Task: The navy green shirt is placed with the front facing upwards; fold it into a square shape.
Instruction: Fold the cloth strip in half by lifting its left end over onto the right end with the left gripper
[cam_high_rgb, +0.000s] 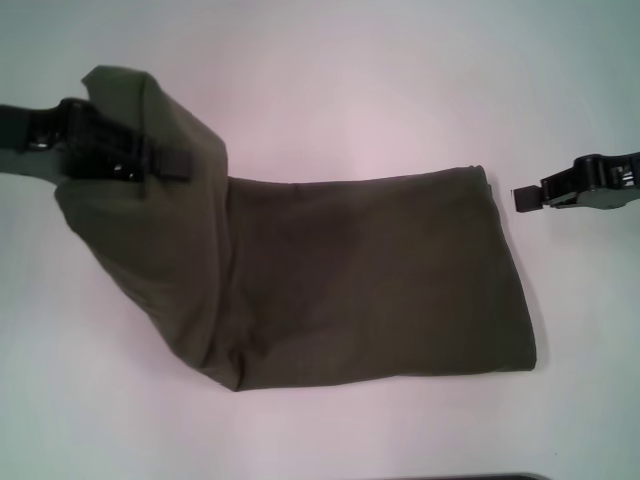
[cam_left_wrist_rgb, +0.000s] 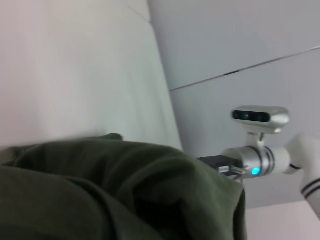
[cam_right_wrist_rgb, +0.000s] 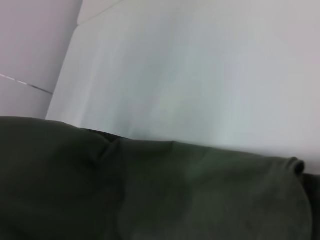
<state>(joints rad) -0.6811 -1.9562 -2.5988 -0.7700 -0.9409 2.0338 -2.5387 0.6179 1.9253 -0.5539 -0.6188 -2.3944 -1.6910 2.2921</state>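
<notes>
Nearest us, the near edge of the navy green shirt lies flat on the white table, already narrowed to a long band running left to right; no lettering or neck label shows. We see its right two-thirds resting flat, while its left end is raised off the table and curling over toward the right. Our left gripper is at that raised end, over the far-left part of the cloth, jaws clenched on a fold of fabric as far as the head view shows. Our right gripper hangs just beside the shirt's far-right corner, apart from the cloth, holding nothing; its jaws are closed. The left wrist view shows bunched cloth close under the camera, the right wrist view the flat end. We judge the step in hand to be the crosswise fold, left end over right. Next move calls for carrying the lifted end across until its edges meet the right end squarely, then releasing without dragging the lower layer.
</notes>
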